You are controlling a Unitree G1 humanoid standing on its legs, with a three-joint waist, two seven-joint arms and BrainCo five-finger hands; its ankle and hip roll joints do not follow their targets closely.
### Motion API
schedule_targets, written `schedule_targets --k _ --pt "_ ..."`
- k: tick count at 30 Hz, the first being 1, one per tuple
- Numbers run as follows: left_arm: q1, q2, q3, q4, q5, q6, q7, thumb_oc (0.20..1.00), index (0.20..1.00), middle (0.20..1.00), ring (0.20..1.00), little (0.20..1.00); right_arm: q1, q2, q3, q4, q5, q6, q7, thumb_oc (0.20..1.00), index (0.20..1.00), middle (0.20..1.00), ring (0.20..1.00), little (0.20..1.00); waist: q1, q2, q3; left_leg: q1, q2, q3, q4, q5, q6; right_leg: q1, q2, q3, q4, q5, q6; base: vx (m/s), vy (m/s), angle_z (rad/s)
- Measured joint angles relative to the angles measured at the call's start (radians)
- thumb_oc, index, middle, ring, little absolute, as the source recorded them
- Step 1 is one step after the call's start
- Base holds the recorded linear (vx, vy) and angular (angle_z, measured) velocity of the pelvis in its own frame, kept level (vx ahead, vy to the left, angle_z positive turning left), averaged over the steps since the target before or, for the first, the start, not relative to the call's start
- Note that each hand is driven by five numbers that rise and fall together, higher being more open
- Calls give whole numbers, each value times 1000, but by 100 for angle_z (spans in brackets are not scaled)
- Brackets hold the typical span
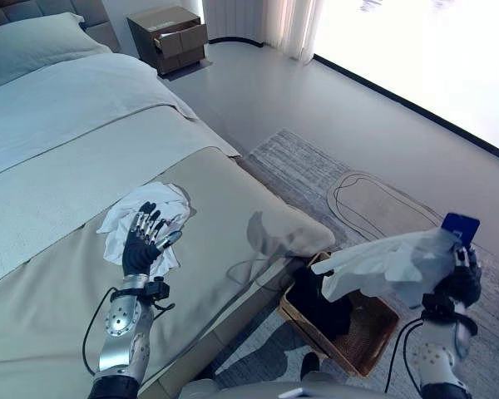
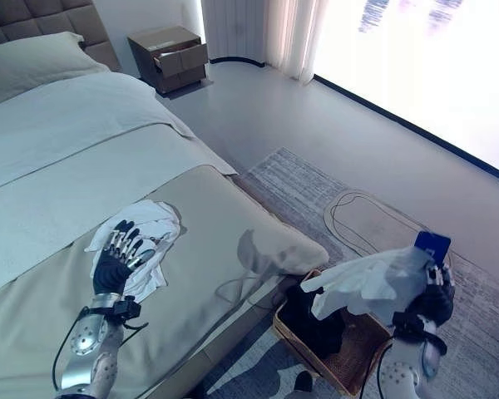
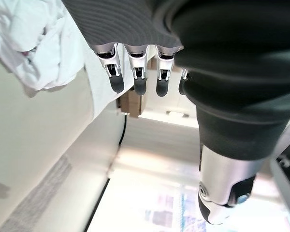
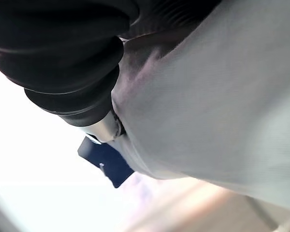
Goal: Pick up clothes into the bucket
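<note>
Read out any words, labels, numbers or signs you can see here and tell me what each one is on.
None can be read.
Blue tag by the right robot hand, above the pale cloth: no print can be made out.
Basket, nightstand, white cloth on the bed: no writing shows.

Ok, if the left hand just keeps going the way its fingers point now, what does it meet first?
Most likely the white garment crumpled on the bed. The left hand sits open at its near edge with straight fingers aimed across it. Whether the fingertips already touch the cloth is unclear from here.
</note>
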Motion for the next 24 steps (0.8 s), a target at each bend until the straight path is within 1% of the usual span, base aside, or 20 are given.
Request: schedule_targets --k 1,2,4,5,6,7,8,9,10,11,13,14,16,17,19,20,21,22,24 --pt "-1 0 5 -7 -4 -7 1 1000 1000 1000 1000 1000 7 1 0 22 -2 -2 1 200 200 200 200 200 -2 1 9 -5 0 0 6 0 0 -7 -2 2 9 0 0 -180 13 -2" --pt "-4 1 20 -28 -8 -14 3 1000 1000 1000 1000 1000 -24 -6 0 82 -2 0 0 200 200 200 200 200 -8 -3 32 -21 -1 -1 24 0 0 -22 -6 4 26 -3 1 -219 19 1" --pt "-14 5 30 -37 -10 -29 12 1000 1000 1000 1000 1000 -44 -7 0 105 -2 1 -7 200 200 200 200 200 -12 4 64 -64 -3 -3 59 0 0 -64 -14 12 59 -3 2 -267 18 0" --pt "-34 9 30 -52 -10 -37 17 1000 1000 1000 1000 1000 -69 -8 0 106 -1 1 -7 200 200 200 200 200 -13 11 111 -113 -6 -3 111 -2 4 -110 -26 22 105 -10 2 -230 10 2" --pt "-51 10 30 -60 -10 -42 20 1000 1000 1000 1000 1000 -86 -10 0 109 0 1 -8 200 200 200 200 200 -17 14 143 -135 -7 -4 137 -8 9 -127 -32 23 126 -16 -2 -202 3 8" --pt "-80 8 28 -62 -13 -48 26 1000 1000 1000 1000 1000 -118 -15 -1 124 0 1 -11 200 200 200 200 200 -19 23 183 -182 -6 -10 190 -23 17 -173 -40 29 180 -27 -5 -187 -6 9" --pt "-94 8 28 -64 -18 -49 29 1000 1000 1000 1000 1000 -128 -16 -1 130 0 1 -11 200 200 200 200 200 -20 26 203 -197 -6 -11 211 -34 18 -187 -43 31 200 -36 -8 -160 -6 7" --pt "-112 7 28 -69 -22 -50 35 1000 1000 1000 1000 1000 -152 -16 0 143 1 1 -12 200 200 200 200 200 -19 30 231 -229 -6 -13 252 -45 20 -224 -51 42 251 -54 -9 -176 0 2" --pt "-123 9 30 -85 -33 -56 41 1000 1000 1000 1000 1000 -177 -21 -1 158 1 0 -11 200 200 200 200 200 -18 31 249 -273 -5 -14 303 -80 26 -272 -63 50 309 -86 -14 -196 -1 2" --pt "-129 9 31 -84 -41 -61 42 1000 1000 1000 1000 1000 -186 -22 -1 163 3 0 -12 200 200 200 200 200 -17 35 261 -289 -7 -14 320 -87 28 -291 -67 53 333 -92 -15 -179 -4 3" --pt "-134 9 37 -111 -56 -72 53 1000 1000 1000 1000 1000 -198 -27 -1 178 6 -4 -12 200 200 200 200 200 -19 33 277 -364 -8 -16 387 -104 37 -377 -83 78 419 -116 -21 -125 -13 2" --pt "-141 9 46 -124 -60 -83 56 1000 1000 1000 1000 1000 -214 -32 -2 193 14 -3 -17 200 200 200 200 200 -16 34 291 -396 -8 -21 416 -119 32 -411 -90 84 452 -130 -24 -139 -32 3" --pt "-143 14 49 -140 -85 -92 67 1000 1000 1000 1000 1000 -237 -40 0 225 15 -6 -28 200 200 200 200 200 -14 35 297 -469 -3 -25 473 -124 40 -491 -92 103 526 -146 -30 -135 -27 2" --pt "-151 16 54 -158 -89 -99 73 1000 1000 1000 1000 1000 -261 -52 -2 250 24 -6 -39 200 200 200 200 200 -13 34 308 -509 -2 -27 511 -142 35 -535 -100 108 566 -168 -37 -141 -14 0" --pt "-151 21 56 -179 -98 -103 82 1000 1000 1000 1000 1000 -295 -62 -1 268 32 -9 -55 200 200 200 200 200 -15 33 318 -567 3 -29 559 -150 36 -605 -101 126 627 -185 -47 -130 -16 -3" --pt "-154 22 57 -195 -99 -110 85 1000 1000 1000 1000 1000 -327 -78 -1 284 40 -12 -60 200 200 200 200 200 -11 36 325 -608 7 -30 583 -152 33 -649 -100 134 657 -193 -51 -112 -20 -7" --pt "-154 25 50 -216 -99 -116 91 1000 1000 1000 1000 1000 -358 -102 0 304 50 -22 -71 200 200 200 200 200 -15 43 328 -657 13 -34 614 -151 35 -702 -99 139 693 -197 -55 -112 -21 -4" --pt "-155 29 43 -236 -99 -120 93 1000 1000 1000 1000 1000 -383 -121 0 321 53 -29 -78 200 200 200 200 200 -6 46 334 -690 14 -38 638 -152 33 -735 -99 145 717 -202 -60 -93 -18 3" --pt "-169 34 29 -254 -102 -123 97 1000 1000 1000 1000 1000 -429 -150 0 344 70 -41 -100 200 200 200 200 200 -9 52 353 -745 18 -50 671 -154 32 -796 -97 152 762 -215 -71 -40 -7 1"
